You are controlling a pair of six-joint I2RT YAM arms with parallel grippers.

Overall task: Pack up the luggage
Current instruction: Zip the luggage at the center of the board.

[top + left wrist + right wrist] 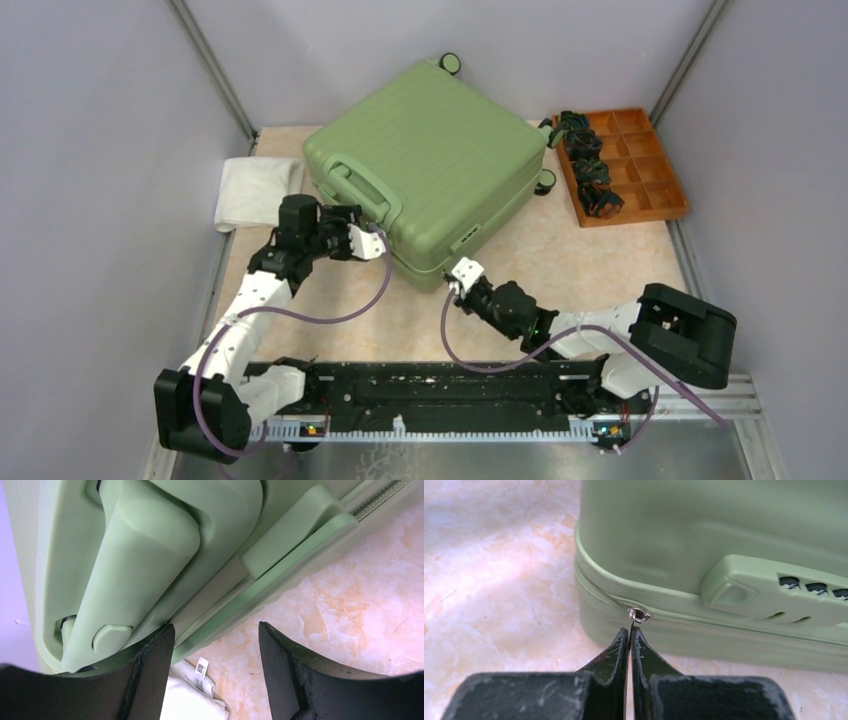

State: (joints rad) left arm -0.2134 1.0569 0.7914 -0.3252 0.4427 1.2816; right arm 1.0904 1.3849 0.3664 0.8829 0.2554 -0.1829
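Pinched shut on zipper pull (639,615): right gripper (630,636), at near corner of luggage (430,150), centre of frame. Lies closed and flat, upper middle of top view. Spread wide, gripping nothing: left gripper (372,243), just beside luggage's side handle (140,565), left of centre.

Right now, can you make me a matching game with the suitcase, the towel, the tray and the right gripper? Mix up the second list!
Things:
1. suitcase
2. towel
3. tray
4. right gripper

Clues:
A. orange, at the far right
B. shut on the zip pull
C. white, left of the suitcase
D. green, closed, in the middle

Pairs: 1-D, 2-C, 3-A, 4-B.
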